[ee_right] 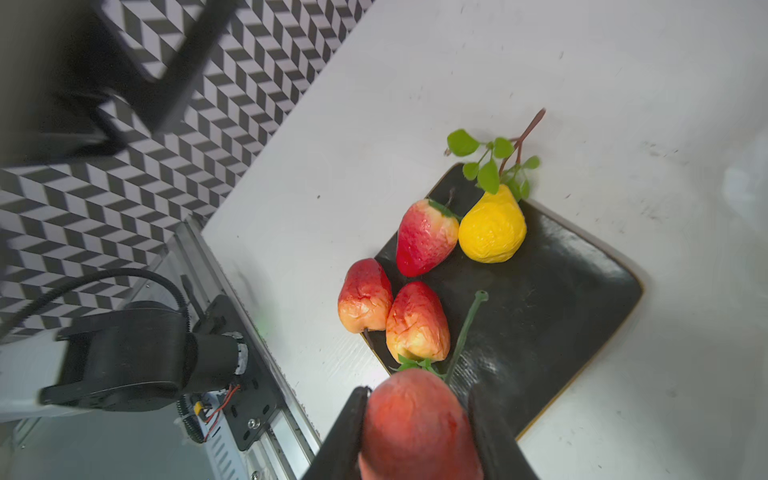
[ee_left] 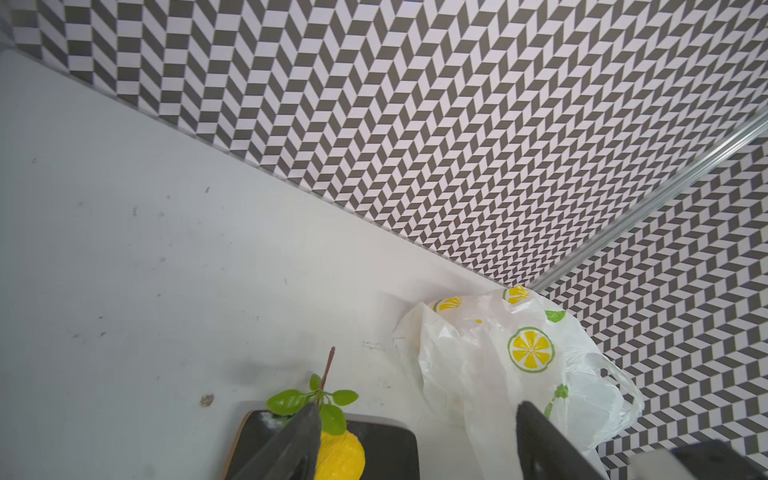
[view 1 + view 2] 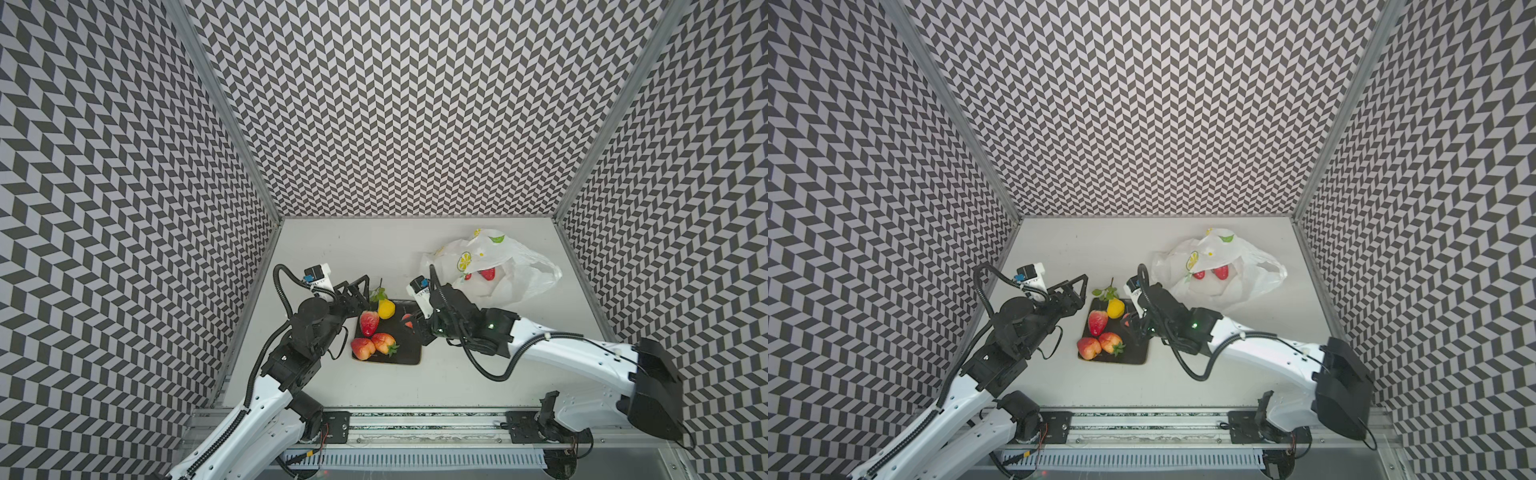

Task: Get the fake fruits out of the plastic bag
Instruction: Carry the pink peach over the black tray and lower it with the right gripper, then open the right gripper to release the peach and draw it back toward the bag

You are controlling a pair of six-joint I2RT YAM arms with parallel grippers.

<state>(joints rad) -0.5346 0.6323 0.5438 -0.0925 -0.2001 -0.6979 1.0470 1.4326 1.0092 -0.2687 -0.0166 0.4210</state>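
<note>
The plastic bag (image 3: 505, 259) (image 3: 1225, 253) (image 2: 478, 365), white with lemon prints, lies crumpled at the back right. Two red strawberries (image 3: 487, 273) (image 3: 1221, 272) show through it. A lemon with a leafy twig (image 3: 386, 308) (image 1: 492, 232) (image 2: 340, 457), a strawberry (image 3: 369, 323) (image 1: 424, 239) and two red-yellow fruits (image 3: 362, 348) (image 1: 417, 322) rest on the plate. My right gripper (image 1: 417, 390) (image 3: 411, 324) is shut on a red fruit (image 1: 417, 424) above the plate. My left gripper (image 2: 417, 409) (image 3: 359, 291) is open and empty beside the lemon's twig.
A dark square plate (image 3: 405, 353) (image 3: 1136, 355) (image 1: 561, 291) sits mid-table between the two arms. Patterned walls close in the table on three sides. A metal rail (image 3: 415, 419) runs along the front edge.
</note>
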